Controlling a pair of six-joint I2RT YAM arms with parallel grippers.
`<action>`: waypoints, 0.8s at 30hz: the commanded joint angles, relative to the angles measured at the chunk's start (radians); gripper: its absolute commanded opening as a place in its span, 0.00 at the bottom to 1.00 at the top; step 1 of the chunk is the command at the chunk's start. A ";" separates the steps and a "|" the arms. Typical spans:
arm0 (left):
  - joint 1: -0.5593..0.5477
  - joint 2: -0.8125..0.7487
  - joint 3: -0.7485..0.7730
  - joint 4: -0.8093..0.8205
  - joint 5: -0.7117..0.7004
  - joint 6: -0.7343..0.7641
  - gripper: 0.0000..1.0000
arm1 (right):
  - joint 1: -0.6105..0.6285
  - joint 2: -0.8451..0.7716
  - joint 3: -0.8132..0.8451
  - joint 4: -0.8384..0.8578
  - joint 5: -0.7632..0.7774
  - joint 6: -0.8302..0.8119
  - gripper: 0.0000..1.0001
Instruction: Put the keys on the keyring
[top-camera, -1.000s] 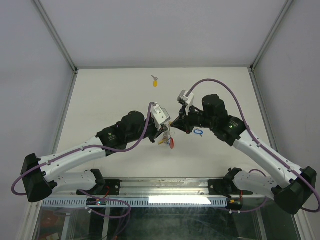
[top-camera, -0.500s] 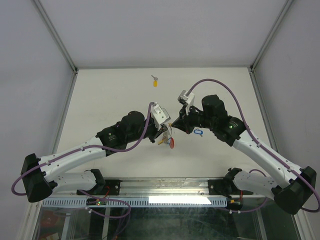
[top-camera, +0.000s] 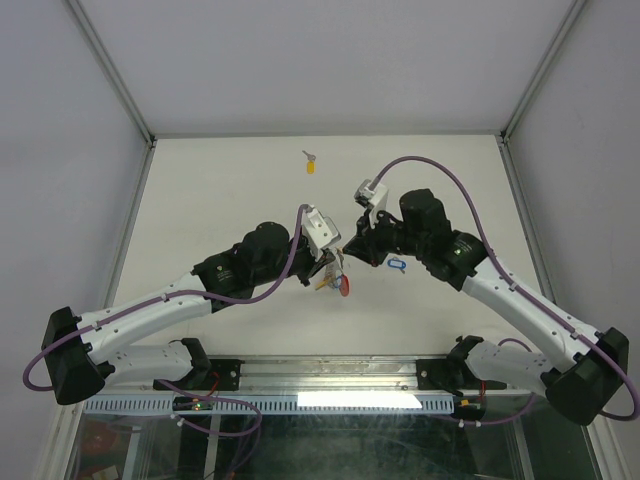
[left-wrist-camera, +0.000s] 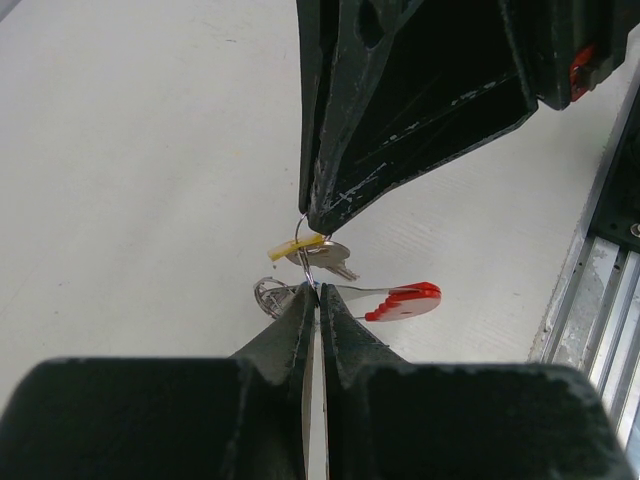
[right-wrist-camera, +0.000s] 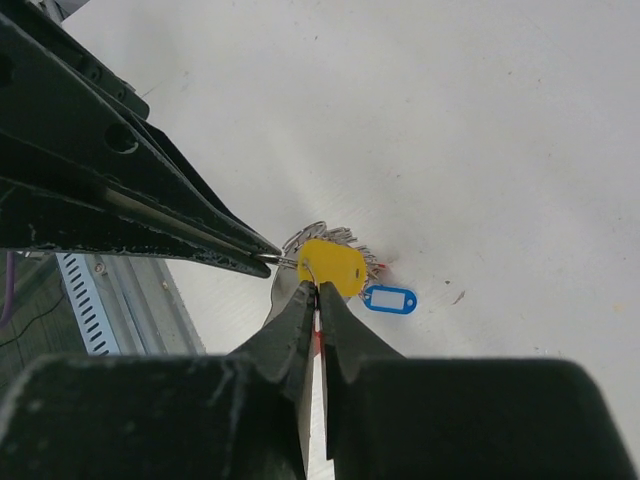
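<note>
Over the white table (top-camera: 200, 200), my left gripper (left-wrist-camera: 318, 292) and right gripper (right-wrist-camera: 317, 290) meet tip to tip. Both are pinched tight on one thin wire loop of the keyring (left-wrist-camera: 355, 294), whose red strip juts sideways. A yellow-headed key (right-wrist-camera: 332, 265) hangs on that loop. A blue tag (right-wrist-camera: 390, 299) lies on the table just beside it, and a second yellow key (top-camera: 311, 165) lies well apart at the back.

A white table (top-camera: 220, 190) (metal rail (top-camera: 330, 373) at near edge).

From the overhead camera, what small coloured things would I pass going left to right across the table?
lone yellow key → keyring's red strip → blue tag
</note>
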 joint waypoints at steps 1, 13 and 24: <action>0.012 -0.011 0.053 0.056 0.004 0.011 0.00 | 0.004 0.006 0.016 0.021 0.034 0.018 0.07; 0.011 -0.012 0.049 0.055 0.002 0.010 0.00 | 0.002 -0.009 0.028 0.017 0.061 0.029 0.30; 0.012 -0.049 0.010 0.087 0.032 0.021 0.00 | 0.002 -0.210 -0.163 0.237 0.048 -0.135 0.38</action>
